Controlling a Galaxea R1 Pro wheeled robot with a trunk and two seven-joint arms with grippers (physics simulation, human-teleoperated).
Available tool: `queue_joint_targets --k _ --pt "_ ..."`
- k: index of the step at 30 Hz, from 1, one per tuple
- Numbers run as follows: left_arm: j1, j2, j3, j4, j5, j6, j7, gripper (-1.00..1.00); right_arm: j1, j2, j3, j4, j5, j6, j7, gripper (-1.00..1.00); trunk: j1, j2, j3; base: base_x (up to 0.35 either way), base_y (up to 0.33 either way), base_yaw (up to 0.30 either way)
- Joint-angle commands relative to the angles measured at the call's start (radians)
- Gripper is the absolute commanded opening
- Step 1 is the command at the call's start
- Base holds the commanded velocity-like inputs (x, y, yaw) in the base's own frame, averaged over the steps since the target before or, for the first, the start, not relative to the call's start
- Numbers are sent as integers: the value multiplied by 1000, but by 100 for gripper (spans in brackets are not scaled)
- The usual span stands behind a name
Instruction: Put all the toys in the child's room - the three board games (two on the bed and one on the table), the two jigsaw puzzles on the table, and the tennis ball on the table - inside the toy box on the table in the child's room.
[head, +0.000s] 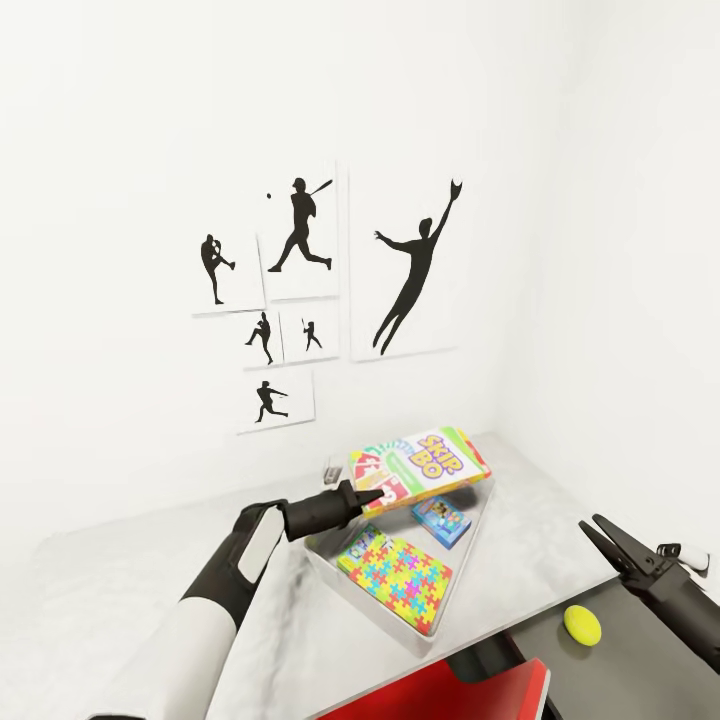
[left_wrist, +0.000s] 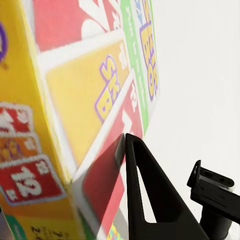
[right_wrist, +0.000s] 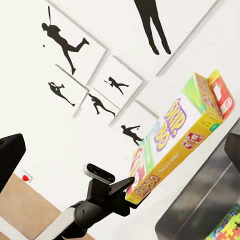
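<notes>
The left gripper (head: 372, 494), jaws clenched on the green-purple cardboard "SKIP-BO" game box (head: 420, 467), held it tilted over the light grey toy box (head: 325, 559) at twelve o'clock. Gripped by one corner, it could pivot out. The right gripper (head: 603, 536) stood released.

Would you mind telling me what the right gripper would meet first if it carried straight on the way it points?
Probably the Skip-Bo box, held up over the grey tray by the left gripper; the right gripper points at it, though depth is unclear.
</notes>
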Motion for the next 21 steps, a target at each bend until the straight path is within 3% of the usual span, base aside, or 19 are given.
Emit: queue_joint_targets --k 1,21 --pt "1 0 1 0 4 4 -1 -100 -1 0 -1 0 -4 6 0 100 1 -2 -2 0 0 0" --pt "5 0 0 0 14 3 -1 -100 -1 3 1 0 -3 4 -1 100 1 -2 -2 -43 0 0"
